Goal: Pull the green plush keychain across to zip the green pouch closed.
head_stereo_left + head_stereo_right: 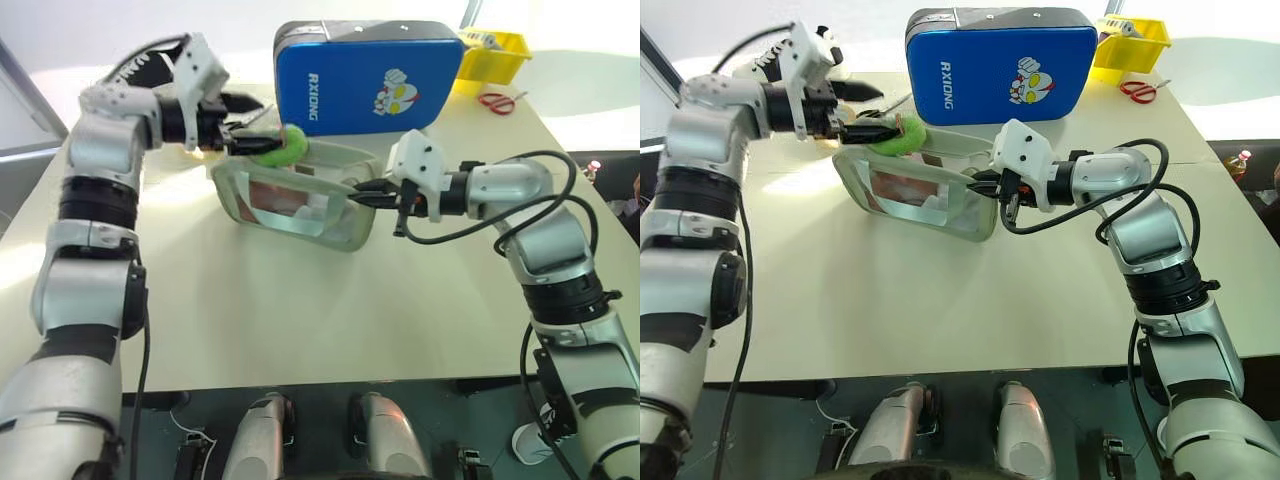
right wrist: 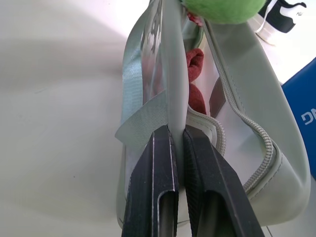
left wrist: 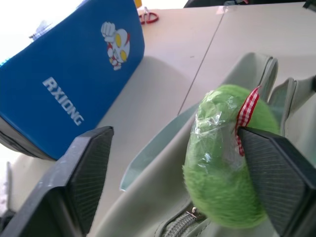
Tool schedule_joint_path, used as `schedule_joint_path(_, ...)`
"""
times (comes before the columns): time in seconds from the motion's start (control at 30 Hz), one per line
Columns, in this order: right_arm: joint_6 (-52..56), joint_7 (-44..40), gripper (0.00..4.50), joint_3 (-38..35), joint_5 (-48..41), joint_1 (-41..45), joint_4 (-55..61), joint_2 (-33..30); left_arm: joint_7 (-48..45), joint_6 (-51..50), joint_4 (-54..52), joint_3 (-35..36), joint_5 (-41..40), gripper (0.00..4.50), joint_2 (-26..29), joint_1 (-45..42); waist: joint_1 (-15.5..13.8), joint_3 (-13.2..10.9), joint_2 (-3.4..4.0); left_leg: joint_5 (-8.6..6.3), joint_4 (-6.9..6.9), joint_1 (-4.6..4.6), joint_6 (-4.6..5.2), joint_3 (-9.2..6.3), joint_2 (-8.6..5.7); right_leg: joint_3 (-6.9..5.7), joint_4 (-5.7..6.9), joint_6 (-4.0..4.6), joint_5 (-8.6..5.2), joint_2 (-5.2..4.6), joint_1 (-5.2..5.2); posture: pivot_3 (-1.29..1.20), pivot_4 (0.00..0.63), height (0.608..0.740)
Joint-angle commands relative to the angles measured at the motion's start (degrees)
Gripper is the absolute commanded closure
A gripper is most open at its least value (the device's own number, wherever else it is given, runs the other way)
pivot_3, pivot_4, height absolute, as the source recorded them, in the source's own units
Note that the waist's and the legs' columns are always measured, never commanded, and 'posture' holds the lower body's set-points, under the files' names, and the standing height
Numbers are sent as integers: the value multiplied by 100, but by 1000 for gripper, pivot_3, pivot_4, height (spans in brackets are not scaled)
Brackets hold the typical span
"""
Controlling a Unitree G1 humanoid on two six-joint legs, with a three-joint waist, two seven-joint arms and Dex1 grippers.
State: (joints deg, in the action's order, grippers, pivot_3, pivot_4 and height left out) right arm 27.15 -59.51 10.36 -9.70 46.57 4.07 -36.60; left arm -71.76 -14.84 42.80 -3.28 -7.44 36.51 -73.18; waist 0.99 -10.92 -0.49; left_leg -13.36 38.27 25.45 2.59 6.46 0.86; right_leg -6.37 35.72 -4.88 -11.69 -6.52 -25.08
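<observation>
Count: one green pouch, one green plush keychain, one blue case, one yellow bin, one pair of red-handled scissors, two tools
Green pouch: stands on the pale table near its middle, just in front of the blue case; its clear window faces the robot and shows pink and white contents
Green plush keychain: sits at the pouch's top edge, at the end on the robot's left, by the zipper; a red-and-white checked ribbon and a patch of clear film lie on it
Left tool: fingers spread wide, the keychain between them; in the left wrist view one finger lies against the plush while the other stands well clear of it
Right tool: fingers pressed together, pinching the pouch's edge at the end on the robot's right; in the right wrist view a thin fold of the pouch runs between the two black fingers
Keychain to tools: within the left tool's spread, at the far end of the pouch from the right tool
Blue case: upright behind the pouch, cartoon print and white lettering on its face
Yellow bin and scissors: at the table's far right corner, well apart from the pouch
</observation>
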Motion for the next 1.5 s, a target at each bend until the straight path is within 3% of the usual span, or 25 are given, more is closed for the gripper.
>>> schedule_joint_path(0.03,-82,17,4500,-58,-5,119,24,-4,-218,-52,-184,171,-79,398,357,-136,1,0,0,0,0,0,0,0,0,0,0,0,0,0,-1,0,150,740)
schedule_joint_path(0.17,-122,11,4500,-40,10,154,-37,4,-330,-302,-510,220,-165,398,657,205,-8,0,0,0,1,0,0,0,0,0,0,0,0,-1,0,0,150,740)
schedule_joint_path(0.37,-118,26,4500,-48,11,122,12,-22,-439,-793,-1718,274,-359,398,1082,1560,-2,1,1,0,0,1,-1,-1,0,1,5,1,-1,-1,-1,0,150,740)
schedule_joint_path(0.53,-86,23,4500,-38,19,150,7,-23,345,-584,-1653,263,-193,398,651,1897,-57,2,-2,0,5,0,-1,-6,-1,1,4,1,-1,-2,5,0,150,740)
schedule_joint_path(0.6,-97,11,4500,-19,34,173,-22,-6,384,-474,-1629,220,-164,1236,587,1908,-42,2,-2,0,7,0,0,-11,-4,0,2,1,-1,-2,10,0,150,740)
schedule_joint_path(0.8,-183,16,4500,15,78,288,-197,59,278,-869,-2119,337,-445,4417,702,2063,-21,2,-2,0,5,0,0,-7,-4,0,2,1,0,-1,7,0,150,740)
schedule_joint_path(0.93,-284,-53,4500,-30,123,580,-687,63,164,-1460,-2951,516,-819,4417,900,2353,-15,1,-1,0,4,2,0,-7,-3,0,3,1,-1,-2,4,0,150,740)
schedule_joint_path(1.03,-271,-407,3414,-93,38,1118,-1434,6,195,-1598,-3347,494,-880,4500,966,2638,-19,0,0,0,4,1,-1,-7,-3,0,2,1,0,-2,4,0,150,740)
schedule_joint_path(1.13,183,-817,1888,-303,-376,1846,-2159,193,353,-1550,-3428,437,-794,4500,941,2757,-16,0,1,0,2,2,-1,-7,-3,0,2,2,-1,-2,2,0,150,740)
schedule_joint_path(1.3,711,-618,1888,-865,-890,3405,-4095,1090,396,-1393,-3442,360,-764,4500,902,2776,16,-2,4,20,-6,2,-35,-3,-2,2,10,3,0,-1,-8,0,150,740)
schedule_joint_path(1.5,565,-87,1888,-896,-619,4184,-5835,2138,395,-1254,-3364,275,-731,4500,854,2717,13,0,1,24,-12,2,-42,0,-2,2,7,7,-2,0,-6,0,150,740)
